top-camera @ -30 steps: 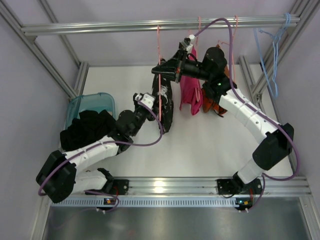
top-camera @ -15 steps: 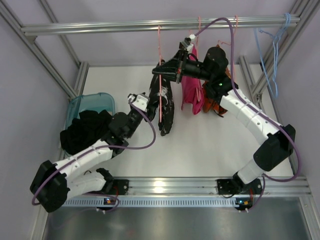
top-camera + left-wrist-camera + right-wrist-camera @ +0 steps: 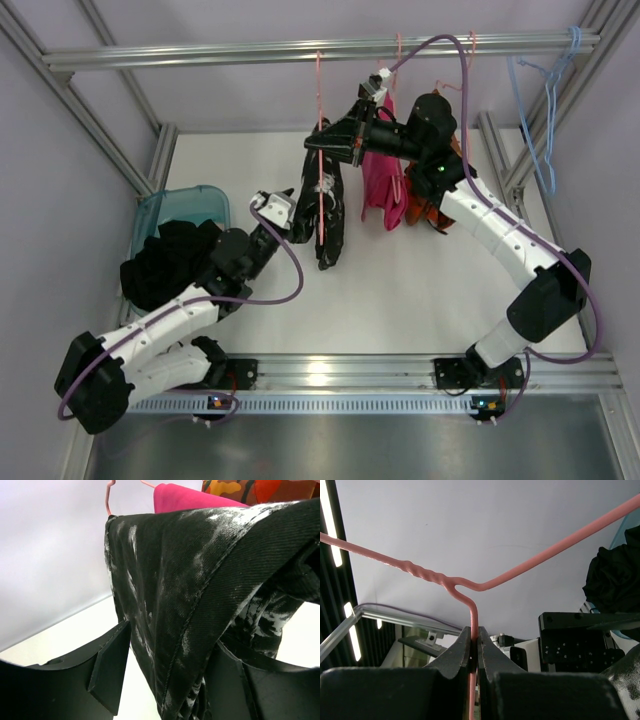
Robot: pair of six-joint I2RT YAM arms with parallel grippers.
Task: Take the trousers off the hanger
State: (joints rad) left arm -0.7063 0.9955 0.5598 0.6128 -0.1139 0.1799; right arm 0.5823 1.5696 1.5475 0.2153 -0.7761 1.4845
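Now the trousers [image 3: 327, 215] hang folded over the pale-pink wire hanger [image 3: 318, 92] and drape down below it. The right gripper [image 3: 474, 636] is clenched on the hanger's wire, just under the twisted neck. The left gripper [image 3: 167, 675] is low beside the hanger, its jaws released and apart, with the speckled fabric between them. A magenta garment [image 3: 380, 190] hangs just beside the hanger.

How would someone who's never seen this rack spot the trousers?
Find the metal rail across the top; several garments hang under it. The trousers are the leftmost one, on the pale-pink wire hanger: black with white marbling, unlike the plain magenta garment beside them.
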